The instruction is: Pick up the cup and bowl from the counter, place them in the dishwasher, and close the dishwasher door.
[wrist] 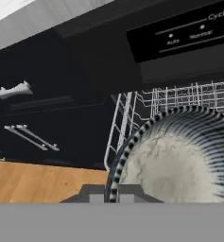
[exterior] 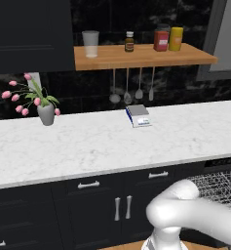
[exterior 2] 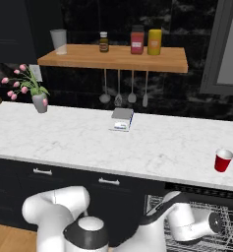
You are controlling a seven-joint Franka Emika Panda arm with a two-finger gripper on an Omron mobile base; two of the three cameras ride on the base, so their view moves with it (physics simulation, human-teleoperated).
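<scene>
Gripper (wrist: 112, 197) was clamped on the rim of the bowl (wrist: 179, 160), jaws nearly together on its near-left edge. Bowl was striped dark and light around the rim with a pale mottled inside, tilted up on edge and facing the hand camera. It sat over the grey wire rack (wrist: 146, 106) of the dishwasher (exterior 2: 206, 219); could not tell whether it rested on the wires or hung just above them. The dishwasher's control strip (wrist: 184, 33) ran across above the rack.

Arm (exterior 2: 182, 224) reached low and to the right, wrist down at the open dishwasher under the right end of the counter (exterior 2: 88, 142). The rack also showed at the lower right of the left base view.

Red cup (exterior 2: 223, 160) stood upright on the counter at the right, near the front edge, just above the dishwasher and well apart from the bowl.

Also on the counter: a small scale (exterior 2: 122, 119) near the middle toward the back, and a grey vase with pink flowers (exterior 2: 38, 101) at the far left. The wooden shelf (exterior 2: 118, 56) above carried a clear glass, a small dark bottle, a red jar and a yellow jar, with utensils hanging under it. Navy cabinets (exterior: 122, 202) with silver handles ran below the counter to the left.
</scene>
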